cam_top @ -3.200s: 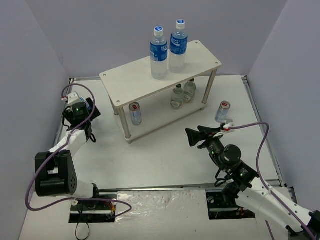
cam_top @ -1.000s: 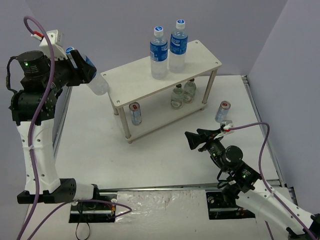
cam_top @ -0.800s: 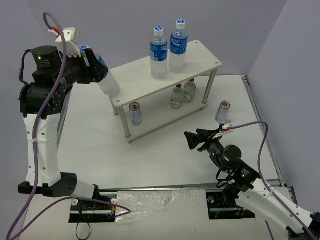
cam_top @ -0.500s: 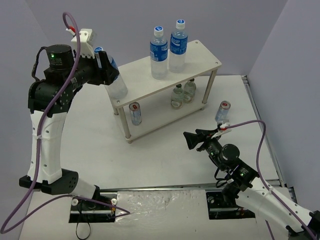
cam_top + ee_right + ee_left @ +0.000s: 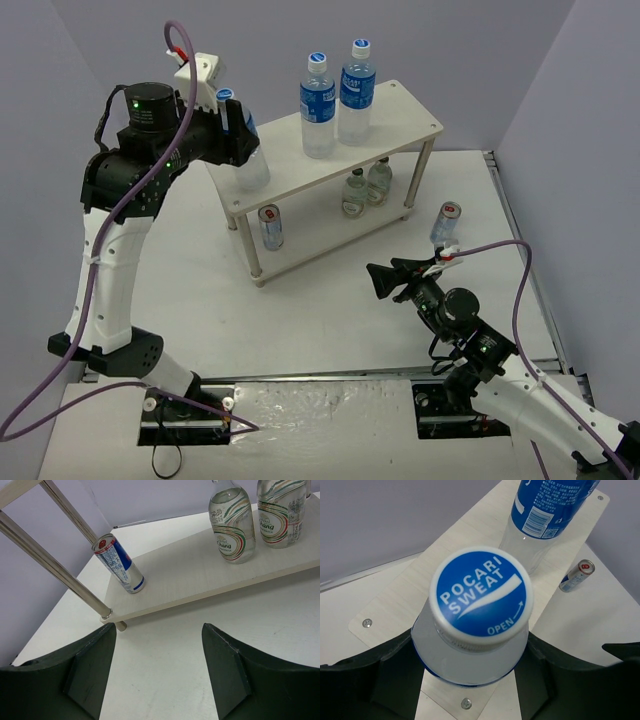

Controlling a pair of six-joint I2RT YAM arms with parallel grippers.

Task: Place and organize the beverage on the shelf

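Pale shelf (image 5: 390,605) behind bottle (image 5: 470,660), cap (image 5: 481,592) lettering wrist-only.

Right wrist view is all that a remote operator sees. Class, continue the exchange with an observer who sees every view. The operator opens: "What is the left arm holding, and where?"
Observer: The left gripper is shut on a tall bottle, over the left end of the shelf's top board. I cannot tell whether it touches the board.
Operator: Is anything else on that board?
Observer: Yes, two tall blue-label bottles stand side by side near its middle.
Operator: Is any drink off the shelf?
Observer: One slim can is on the table, beyond the shelf's right legs.
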